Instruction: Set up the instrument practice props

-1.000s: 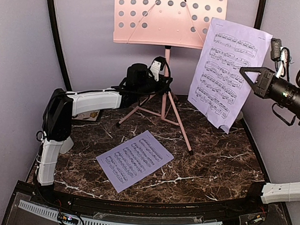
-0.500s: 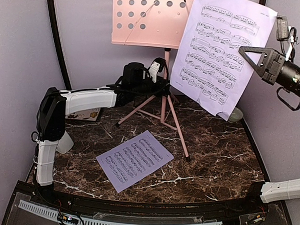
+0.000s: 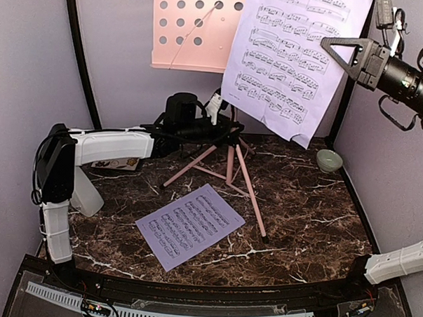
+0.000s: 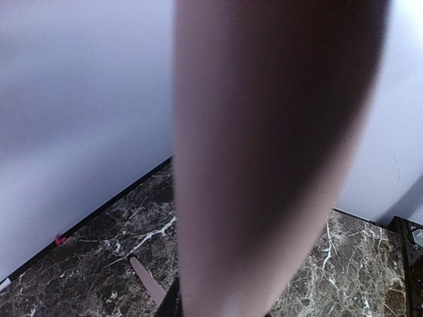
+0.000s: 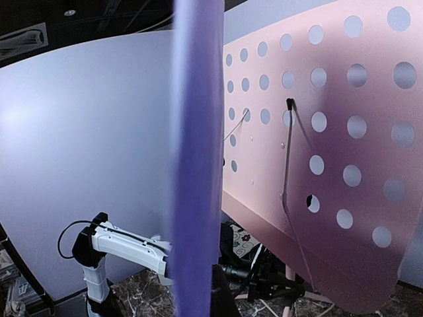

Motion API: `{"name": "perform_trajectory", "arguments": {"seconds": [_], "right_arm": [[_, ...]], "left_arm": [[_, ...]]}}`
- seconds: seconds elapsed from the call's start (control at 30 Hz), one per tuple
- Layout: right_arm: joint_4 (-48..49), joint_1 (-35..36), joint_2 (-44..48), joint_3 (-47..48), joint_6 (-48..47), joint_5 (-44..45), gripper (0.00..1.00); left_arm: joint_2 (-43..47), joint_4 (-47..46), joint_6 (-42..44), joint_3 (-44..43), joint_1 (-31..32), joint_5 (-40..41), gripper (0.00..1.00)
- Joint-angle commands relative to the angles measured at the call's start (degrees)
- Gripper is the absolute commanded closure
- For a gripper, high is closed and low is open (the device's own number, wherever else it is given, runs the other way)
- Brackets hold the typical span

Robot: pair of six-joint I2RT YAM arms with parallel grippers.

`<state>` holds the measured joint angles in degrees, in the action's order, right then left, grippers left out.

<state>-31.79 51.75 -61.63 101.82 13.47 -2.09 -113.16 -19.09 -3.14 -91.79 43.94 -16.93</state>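
Note:
The pink music stand has its perforated plate [image 3: 192, 31] high at the back and its tripod legs [image 3: 249, 192] on the marble. My left gripper [image 3: 225, 129] is shut on the stand's pole [image 3: 230, 159], which fills the left wrist view as a blurred pink bar [image 4: 264, 158]. My right gripper [image 3: 329, 44] is shut on a lavender sheet-music page [image 3: 289, 60], held upright in the air just right of the plate and overlapping its edge. The right wrist view shows this page edge-on [image 5: 195, 158] beside the plate [image 5: 330, 165]. A second page [image 3: 189, 226] lies flat on the table. A pale pyramid shape [image 3: 86, 193], apparently the metronome, stands behind my left arm.
A small pale-green bowl [image 3: 328, 161] sits at the back right. A floral tile [image 3: 120, 163] lies under my left forearm. Purple walls close in the table on three sides. One stand leg [image 4: 147, 281] shows in the left wrist view.
My right gripper has carried the page up and to the left, from beside the stand to in front of the plate's right edge. The stand and my left arm have shifted slightly toward the front of the table.

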Motion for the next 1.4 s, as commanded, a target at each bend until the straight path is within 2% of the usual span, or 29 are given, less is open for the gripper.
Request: {"name": "perform_trajectory", "arguments": {"seconds": [0.0, 0.03, 0.1, 0.2, 0.27, 0.4, 0.57, 0.7, 0.83, 0.93, 1.13, 1.27, 1.37], "right_arm": [[1.5, 0.0, -2.4, 6.3, -1.0, 2.2, 1.00], [1.3, -0.1, -3.1, 7.3, -1.0, 2.7, 1.00], [1.0, -0.1, -4.8, 9.0, -1.2, 3.7, 1.00], [0.5, -0.1, -6.7, 11.6, -1.1, 5.4, 1.00], [-0.2, -0.1, -7.8, 13.5, -1.0, 6.6, 1.00], [-2.1, -0.1, -9.2, 16.6, -1.3, 9.3, 1.00], [-2.8, -0.1, -9.3, 16.7, -1.3, 11.0, 1.00], [-2.6, -0.1, -9.0, 16.8, -1.6, 12.5, 1.00], [-1.6, -0.1, -9.0, 16.0, -2.3, 12.4, 1.00], [-0.5, -0.1, -9.3, 15.2, -3.4, 11.6, 1.00], [1.0, -0.1, -10.2, 15.5, -5.0, 11.9, 1.00], [1.8, -0.1, -10.9, 15.6, -5.4, 11.0, 1.00], [1.9, -0.1, -11.5, 16.2, -5.9, 11.0, 1.00]], "left_arm": [[6.3, 5.3, -4.8, 1.3, 2.2, -6.3, 1.00], [6.5, 5.7, -4.9, 1.5, 2.2, -6.1, 1.00], [7.4, 5.6, -4.9, 2.8, 2.2, -4.9, 0.92], [9.8, 5.3, -5.1, 5.4, 2.2, -2.1, 0.62], [12.4, 5.3, -5.2, 7.9, 2.1, 0.1, 0.47], [19.2, 6.5, -7.8, 14.9, 1.2, 5.4, 0.34], [30.4, 10.0, -13.5, 26.2, -2.7, 11.9, 0.30], [40.6, 13.7, -12.1, 30.0, -4.7, 20.8, 0.31], [45.5, 16.8, -0.5, 23.2, -3.2, 24.4, 0.30], [47.0, 14.2, 8.1, 19.4, -1.0, 25.4, 0.29], [45.6, 11.8, 21.2, 10.4, 5.0, 28.1, 0.32], [44.1, 9.8, 25.6, 6.1, 8.8, 29.1, 0.34], [41.3, 11.5, 31.8, 1.6, 14.1, 30.1, 0.36]]}}
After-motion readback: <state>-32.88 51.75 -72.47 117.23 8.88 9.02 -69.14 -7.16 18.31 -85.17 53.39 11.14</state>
